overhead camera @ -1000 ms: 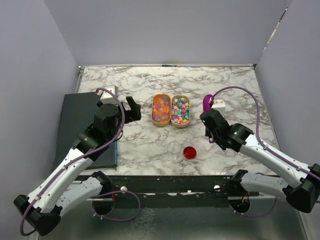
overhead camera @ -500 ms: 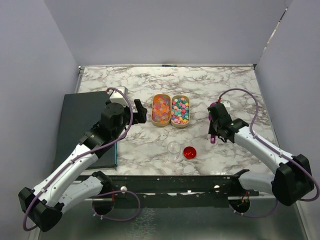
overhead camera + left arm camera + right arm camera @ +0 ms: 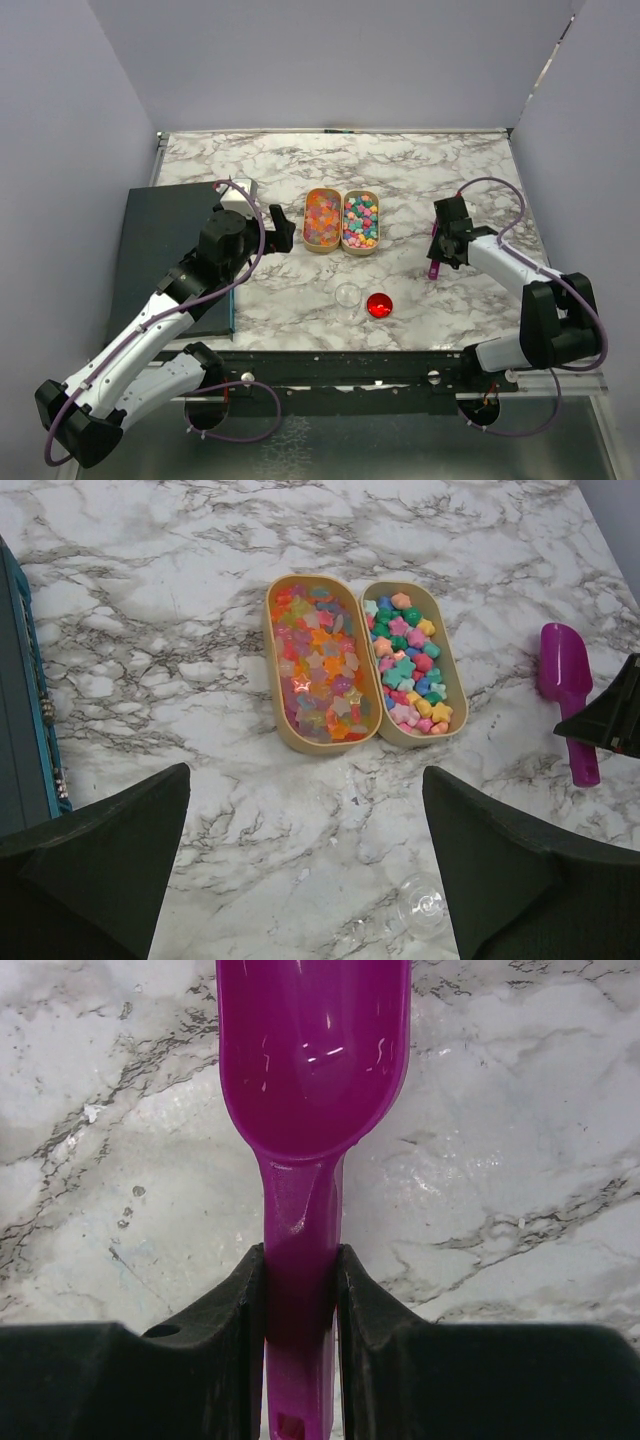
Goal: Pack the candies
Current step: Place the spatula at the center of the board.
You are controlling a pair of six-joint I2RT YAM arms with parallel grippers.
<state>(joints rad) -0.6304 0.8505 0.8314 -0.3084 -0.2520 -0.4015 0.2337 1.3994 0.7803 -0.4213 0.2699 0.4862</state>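
Two tan oval tins (image 3: 326,748) sit side by side, touching, at the middle of the counter (image 3: 420,170), a little toward its far edge. Both hold the candies (image 3: 405,670), small star-shaped pieces. I note translucent orange, pink and yellow ones in the tin nearer the left edge, and opaque pink, teal, green, yellow and orange ones in the tin nearer the right edge. Both tins are open on top.

Right hand (image 3: 300,1270): clenched on the handle of the purple scoop (image 3: 312,1050), one finger on each side of the handle just behind the bowl. The scoop lies between the tins and the right edge of the counter, bowl facing up and pointing toward the far edge, handle end toward the near edge. I cannot tell whether the scoop rests on the counter or is just above it.

Left hand (image 3: 282,228): released, fingers (image 3: 110,860) spread wide. It hangs over the counter between the tins and a dark board (image 3: 160,250) lying along the left edge.

Near edge, about the middle: one small clear cup (image 3: 347,298) stands upright, with a shiny red round lid (image 3: 378,305) just beside it on the side toward the right edge. Both are well apart from the tins.
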